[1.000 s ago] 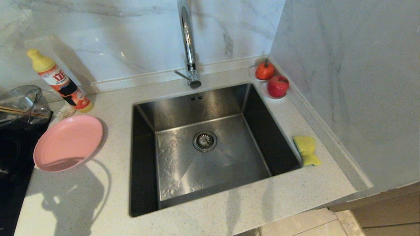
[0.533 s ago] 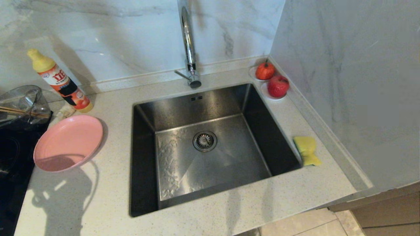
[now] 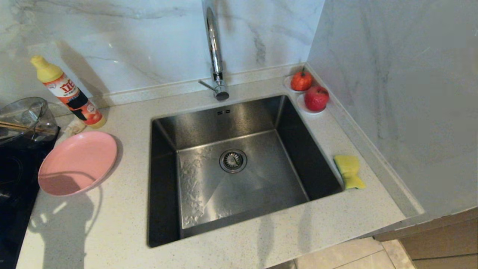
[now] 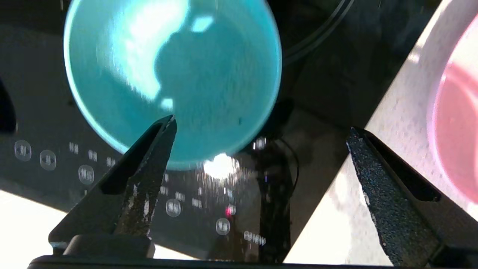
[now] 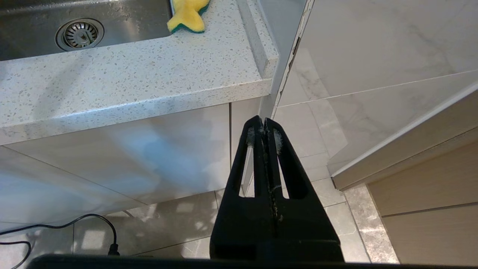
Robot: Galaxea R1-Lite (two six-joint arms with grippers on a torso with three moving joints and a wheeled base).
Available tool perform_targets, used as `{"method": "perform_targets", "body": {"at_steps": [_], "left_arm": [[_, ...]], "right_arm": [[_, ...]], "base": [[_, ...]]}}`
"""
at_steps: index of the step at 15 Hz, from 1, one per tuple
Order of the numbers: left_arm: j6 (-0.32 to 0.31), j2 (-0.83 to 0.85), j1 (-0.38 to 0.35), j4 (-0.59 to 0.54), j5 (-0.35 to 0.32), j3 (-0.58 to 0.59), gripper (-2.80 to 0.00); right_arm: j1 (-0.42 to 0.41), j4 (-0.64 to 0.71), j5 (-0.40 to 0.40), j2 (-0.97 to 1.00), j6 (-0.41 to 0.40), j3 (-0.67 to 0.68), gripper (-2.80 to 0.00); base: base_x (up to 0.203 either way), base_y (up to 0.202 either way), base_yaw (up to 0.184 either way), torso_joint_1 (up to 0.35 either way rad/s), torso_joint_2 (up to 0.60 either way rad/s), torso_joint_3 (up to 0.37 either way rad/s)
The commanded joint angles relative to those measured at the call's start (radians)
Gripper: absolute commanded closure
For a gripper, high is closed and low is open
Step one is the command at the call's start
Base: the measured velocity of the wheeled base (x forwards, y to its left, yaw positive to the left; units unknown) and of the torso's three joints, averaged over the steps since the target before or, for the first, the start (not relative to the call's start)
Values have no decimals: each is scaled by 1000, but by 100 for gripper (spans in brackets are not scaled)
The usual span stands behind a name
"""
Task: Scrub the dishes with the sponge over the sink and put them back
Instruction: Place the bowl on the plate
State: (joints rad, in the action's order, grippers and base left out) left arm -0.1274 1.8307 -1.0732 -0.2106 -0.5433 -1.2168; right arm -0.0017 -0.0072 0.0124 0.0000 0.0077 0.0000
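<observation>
Looks like the start or the very end; can't tell which. Pink plate [image 3: 77, 162] sits at the worktop's left edge, teal bowl [image 4: 171, 78] on the black hob beside it, sponge [image 3: 348, 171] untouched right of the empty sink [image 3: 231, 164]. Left gripper [image 4: 261, 130] hovers over the bowl, fingers wide apart, holding nothing. Right gripper [image 5: 264, 129] parked below the worktop's front edge, fingers together. Head view shows neither arm nor bowl.

The detergent bottle [image 3: 69, 93] at upper left bore large red Chinese characters, possibly "立白"; the cooktop [image 4: 56, 123] panel's markings were illegible.
</observation>
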Motion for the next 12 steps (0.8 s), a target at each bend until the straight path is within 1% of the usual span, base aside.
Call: {"method": "perform_targets", "body": {"at_steps": [1, 7, 9, 12], "left_arm": [[-1, 45, -1, -3, -9, -39, -280], [-5, 113, 5, 6, -10, -81, -280], [-3, 122, 10, 8, -37, -98, -280], [-3, 131, 27, -3, -40, -107, -280]], "right_arm": [[0, 0, 1, 2, 0, 0, 0], [-1, 0, 1, 2, 0, 0, 0], [0, 0, 0, 2, 0, 0, 0], [-1, 0, 0, 2, 0, 0, 0]], "base": [[0, 0, 0, 0, 0, 0], [0, 0, 0, 0, 0, 0], [0, 0, 0, 0, 0, 0], [0, 0, 0, 0, 0, 0]]}}
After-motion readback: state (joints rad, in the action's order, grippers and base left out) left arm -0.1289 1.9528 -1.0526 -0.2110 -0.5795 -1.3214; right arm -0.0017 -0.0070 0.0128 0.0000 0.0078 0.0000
